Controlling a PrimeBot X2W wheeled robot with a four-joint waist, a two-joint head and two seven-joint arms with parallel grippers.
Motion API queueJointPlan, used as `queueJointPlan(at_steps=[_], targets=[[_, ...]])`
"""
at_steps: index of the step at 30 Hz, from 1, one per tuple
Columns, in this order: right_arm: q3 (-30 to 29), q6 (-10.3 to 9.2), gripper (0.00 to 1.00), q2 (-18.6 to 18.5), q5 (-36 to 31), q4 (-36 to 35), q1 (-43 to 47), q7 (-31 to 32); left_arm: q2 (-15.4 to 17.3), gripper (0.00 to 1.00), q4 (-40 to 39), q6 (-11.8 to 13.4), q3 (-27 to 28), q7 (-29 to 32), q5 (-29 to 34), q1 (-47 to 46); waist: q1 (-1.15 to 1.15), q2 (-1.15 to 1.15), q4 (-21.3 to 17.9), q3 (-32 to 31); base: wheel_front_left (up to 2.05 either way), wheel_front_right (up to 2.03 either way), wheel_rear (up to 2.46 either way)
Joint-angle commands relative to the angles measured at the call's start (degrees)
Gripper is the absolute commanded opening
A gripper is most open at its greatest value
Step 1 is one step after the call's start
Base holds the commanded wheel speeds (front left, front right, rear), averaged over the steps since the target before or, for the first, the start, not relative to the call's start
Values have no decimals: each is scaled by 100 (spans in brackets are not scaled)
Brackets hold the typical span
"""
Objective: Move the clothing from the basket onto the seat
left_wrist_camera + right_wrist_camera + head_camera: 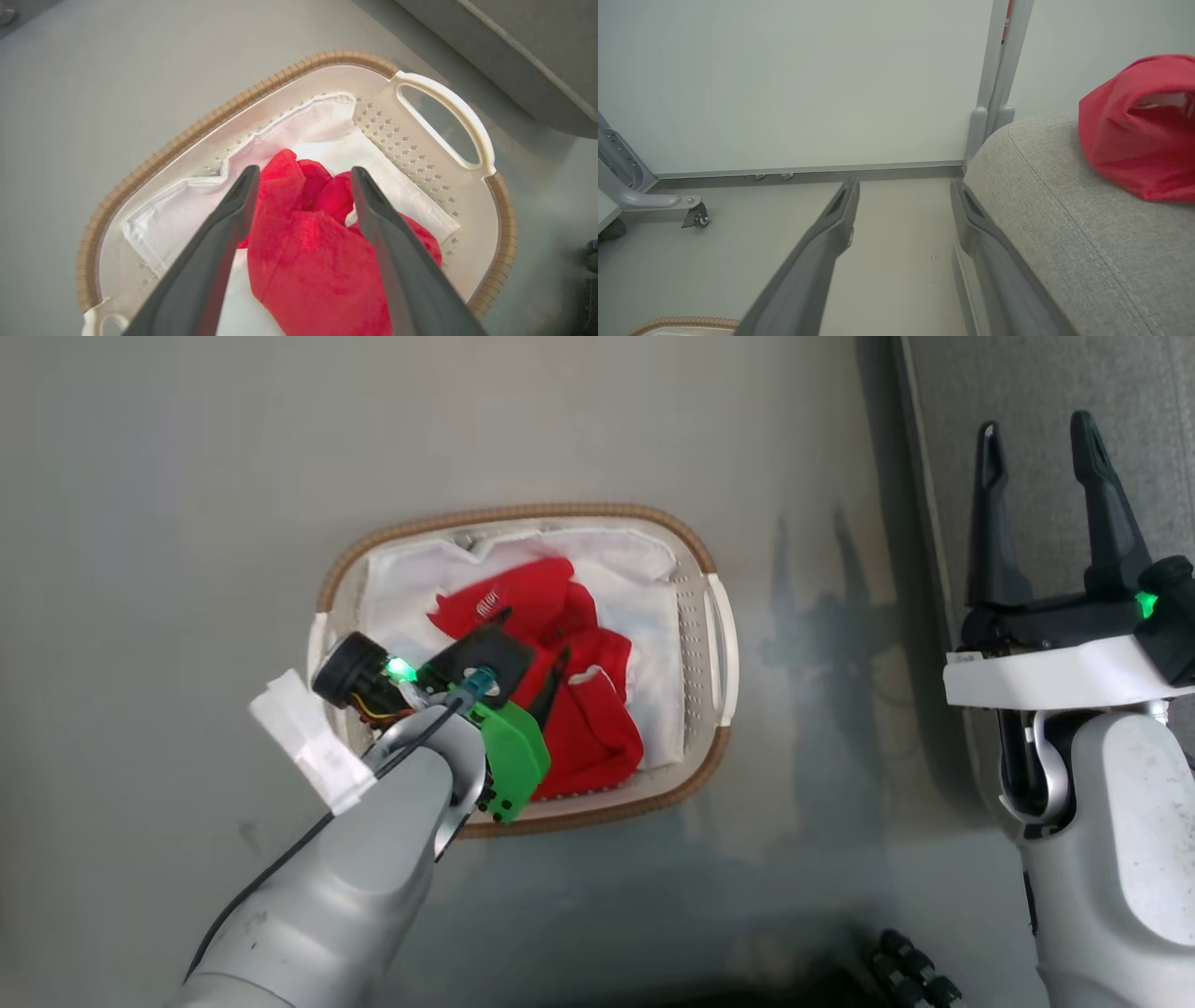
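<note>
Head view: basket [523, 511] stands on the floor [168, 523], mid-frame. Clothing [583, 719], red, lies heaped inside the basket on the white liner [411, 579]. The left arm comes in from the basket's near-left side, forearm slanted and wrist bent down over the rim. Left pincer [537, 637] points down into the basket and is spread apart, grasping nothing. The right arm is upright, well to the right of the basket. Right pincer [1036, 434] has its fingers parted and empty, over the edge of the seat [952, 383].

Left wrist view: left pincer [303, 171] is wide apart, its fingers flanking the top of the clothing [308, 261]; whether they touch it cannot be told. Basket rim [196, 128] curves around and a handle [467, 126] faces the seat [514, 46].

Right wrist view: right pincer [904, 185] is released, nothing between its fingers, aimed along the floor [896, 261] towards the wall [808, 84]. Seat [1064, 224] lies beside its right finger. A red garment [1125, 149] rests on the seat, far from the basket [686, 322].
</note>
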Motion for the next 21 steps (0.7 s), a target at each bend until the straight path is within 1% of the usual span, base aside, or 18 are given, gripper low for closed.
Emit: queueJointPlan(at_steps=[1,7,12,18,21], targets=[[30,-8,100,-17,54,-64,-118,-28,73,100,75,-9,-177,44,-89,-195,-1,0,-348,655,0,0,0],[92,-8,100,-16,182,-251,-240,-28,166,100,297,-9,-1159,258,-684,-515,-1,0,-524,1015,0,0,0],[139,-8,100,-16,241,-404,-332,-27,333,100,336,-9,-1886,505,-1141,-831,-1,0,-650,1286,0,0,0],[171,-8,100,-15,287,-512,-431,-28,514,100,362,-9,-2471,718,-1619,-1254,-1,0,-746,1542,0,0,0],[196,-8,100,-16,311,-520,-404,-28,544,100,388,-10,-2727,911,-1834,-1376,-1,0,-774,1617,0,0,0]])
